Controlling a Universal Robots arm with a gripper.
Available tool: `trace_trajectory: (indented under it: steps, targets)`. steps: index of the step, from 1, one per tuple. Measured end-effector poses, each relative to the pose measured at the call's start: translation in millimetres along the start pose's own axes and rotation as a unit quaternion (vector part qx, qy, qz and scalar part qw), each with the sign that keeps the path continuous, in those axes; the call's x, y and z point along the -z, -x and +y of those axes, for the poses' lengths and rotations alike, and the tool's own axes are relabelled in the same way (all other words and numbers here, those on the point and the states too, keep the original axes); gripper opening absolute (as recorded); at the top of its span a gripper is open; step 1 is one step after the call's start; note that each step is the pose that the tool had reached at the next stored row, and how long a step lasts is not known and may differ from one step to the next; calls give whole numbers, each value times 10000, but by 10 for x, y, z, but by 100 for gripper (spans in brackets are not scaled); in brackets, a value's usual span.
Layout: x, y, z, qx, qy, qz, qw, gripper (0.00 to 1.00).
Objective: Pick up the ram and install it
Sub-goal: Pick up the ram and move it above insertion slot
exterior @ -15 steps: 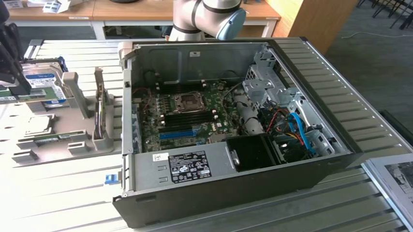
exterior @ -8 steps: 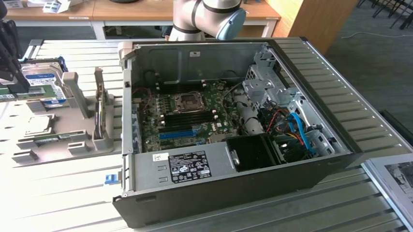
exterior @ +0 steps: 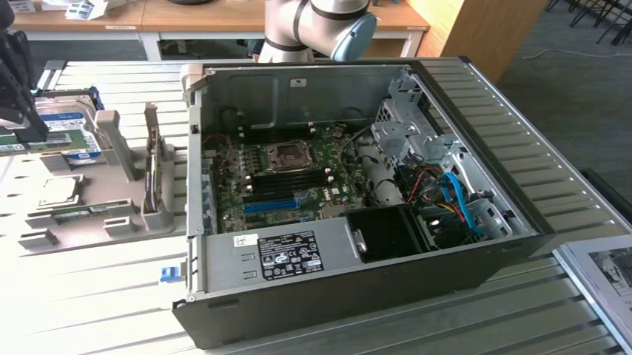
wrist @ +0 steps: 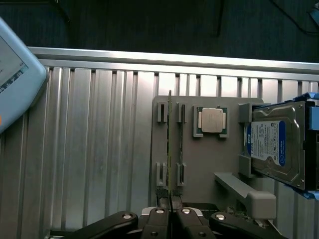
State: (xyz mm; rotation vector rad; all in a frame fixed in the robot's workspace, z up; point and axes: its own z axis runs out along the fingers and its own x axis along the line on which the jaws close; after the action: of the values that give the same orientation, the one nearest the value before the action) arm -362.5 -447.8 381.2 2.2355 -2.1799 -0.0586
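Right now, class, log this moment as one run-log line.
gripper: shut on ram | ram: edge-on along tray slots | lifted: cannot tell | nearby: CPU, hard drive

computer case: open | hard drive, processor: on grey tray

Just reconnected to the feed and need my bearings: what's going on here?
The arm's pincer is shut on the ram, seen edge-on over the grey parts tray. The tray also carries a second stick, a processor and a hard drive. Whether the ram is clear of its slots is hard to tell. The open computer case sits beside the tray; the ram has not reached it.
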Motion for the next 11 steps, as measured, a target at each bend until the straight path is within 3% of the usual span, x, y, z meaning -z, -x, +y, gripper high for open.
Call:
trace_trajectory:
  steps: [11]
  targets:
    - [9,-6,-241,0,0,0,10000,12]
